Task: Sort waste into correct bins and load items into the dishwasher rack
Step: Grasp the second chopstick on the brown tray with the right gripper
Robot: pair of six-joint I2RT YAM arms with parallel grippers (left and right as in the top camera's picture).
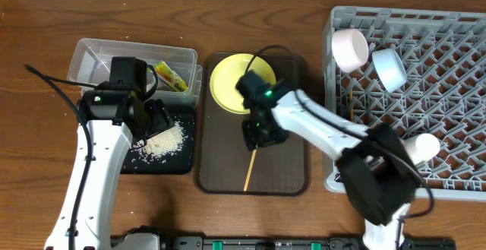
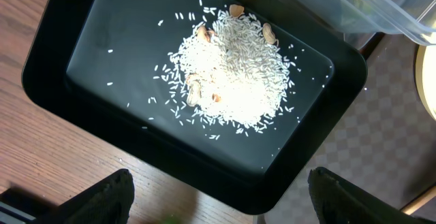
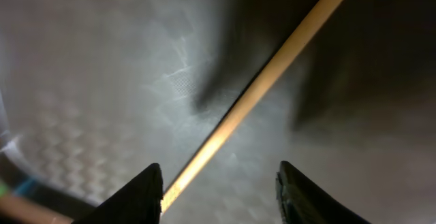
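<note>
The table [image 1: 228, 14] was seen to be of brown wood with a visible grain. The black tray [image 2: 102, 33] was formed of smooth, glossy plastic, and the rice [image 2: 235, 67] on it looked dull and grainy. The tub [image 1: 87, 60] was made of clear plastic. The brown tray [image 3: 88, 81] was finely patterned with a soft sheen. The chopstick [image 3: 272, 71] was cut from pale, smooth wood. The rack [image 1: 456, 113] was moulded in matt grey plastic.

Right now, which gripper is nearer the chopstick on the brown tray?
Right. The right gripper hangs directly over the chopstick, open fingers either side of it. The left gripper is open above the black tray of rice, off beside the brown tray.
</note>
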